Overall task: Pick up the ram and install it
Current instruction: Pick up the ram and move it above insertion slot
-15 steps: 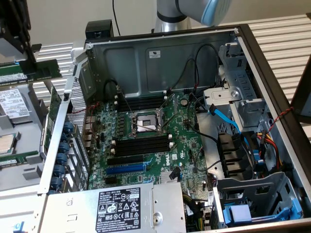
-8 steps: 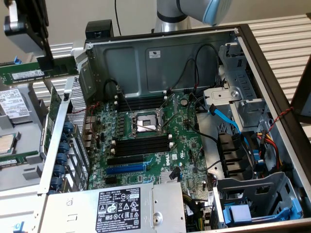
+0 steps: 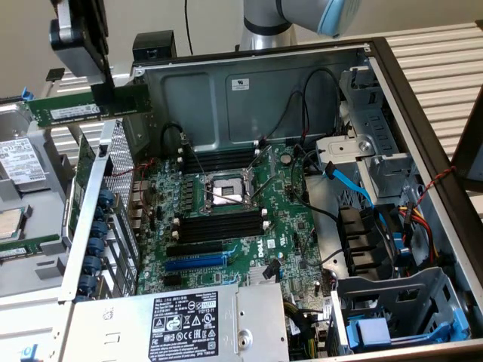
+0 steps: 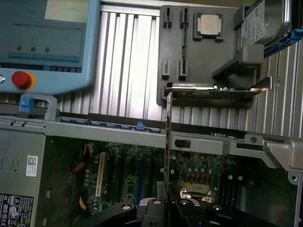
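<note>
Claw (image 3: pixel 106 95) was closed narrowly on the ram (image 3: pixel 75 111), gripping it off-centre, with the stick held level and on edge. The ram hung clear of the computer case (image 3: pixel 249 83), above its perforated side wall, touching nothing else. The black memory slots (image 3: pixel 219 226) lay below the claw and well apart from it, on the motherboard (image 3: pixel 290 219); they appeared vacant.

Judgement: pick-up complete, carry in hand, installation not done. The next move calls for lining the stick's long edge up with one slot and keeping it square before any descent.
</note>
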